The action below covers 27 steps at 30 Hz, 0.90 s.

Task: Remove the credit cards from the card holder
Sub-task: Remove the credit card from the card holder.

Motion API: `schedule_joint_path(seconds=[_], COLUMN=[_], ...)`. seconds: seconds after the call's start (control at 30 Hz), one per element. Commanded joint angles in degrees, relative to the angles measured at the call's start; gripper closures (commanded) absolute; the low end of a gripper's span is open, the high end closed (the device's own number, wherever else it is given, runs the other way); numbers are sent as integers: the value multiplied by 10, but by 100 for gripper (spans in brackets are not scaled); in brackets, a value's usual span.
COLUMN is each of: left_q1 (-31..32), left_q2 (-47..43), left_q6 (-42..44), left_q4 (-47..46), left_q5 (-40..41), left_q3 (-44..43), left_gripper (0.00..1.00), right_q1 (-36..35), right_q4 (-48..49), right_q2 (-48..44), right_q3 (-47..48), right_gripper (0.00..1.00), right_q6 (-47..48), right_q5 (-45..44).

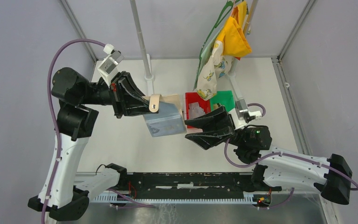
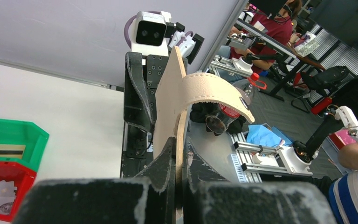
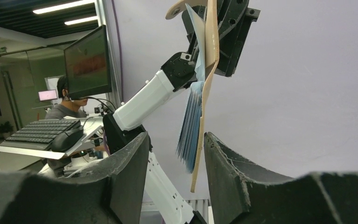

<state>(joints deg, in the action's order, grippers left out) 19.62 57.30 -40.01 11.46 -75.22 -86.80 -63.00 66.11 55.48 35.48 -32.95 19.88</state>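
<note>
The left gripper [image 1: 143, 104] is clamped on the far left edge of the holder [image 1: 164, 120], holding it in the air above the middle of the table [image 1: 121, 149]. From the left wrist, the fingers [image 2: 165, 161] pinch the tan panel and the strap [image 2: 214, 88] curls off to one side. The right gripper [image 1: 189, 129] stands open just right of the holder. From its wrist, the holder's [image 3: 209, 56] lower edge hangs between the jaws, touching neither. Pale cards [image 1: 196, 111] lie in the red bin [image 1: 189, 98], beside the green bin [image 1: 223, 99].
</note>
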Motion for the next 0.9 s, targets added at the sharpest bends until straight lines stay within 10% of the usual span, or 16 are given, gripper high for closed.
schedule_joint_path(seconds=[0.0, 0.53, 0.87], left_q1=[-3, -3, -3], left_q2=[-1, -2, -3], left_q6=[-17, -54, -54], left_q4=[-36, -68, -69], left_q5=[-6, -11, -13], left_q3=[-25, -32, -33], left_gripper=[98, 98, 98], right_q1=[-3, -3, -3], right_q4=[-32, -48, -44], right_q2=[-7, 11, 19], right_q3=[10, 31, 48], right_gripper=[48, 55, 40], right_q6=[38, 53, 50], right_q5=[-2, -22, 51])
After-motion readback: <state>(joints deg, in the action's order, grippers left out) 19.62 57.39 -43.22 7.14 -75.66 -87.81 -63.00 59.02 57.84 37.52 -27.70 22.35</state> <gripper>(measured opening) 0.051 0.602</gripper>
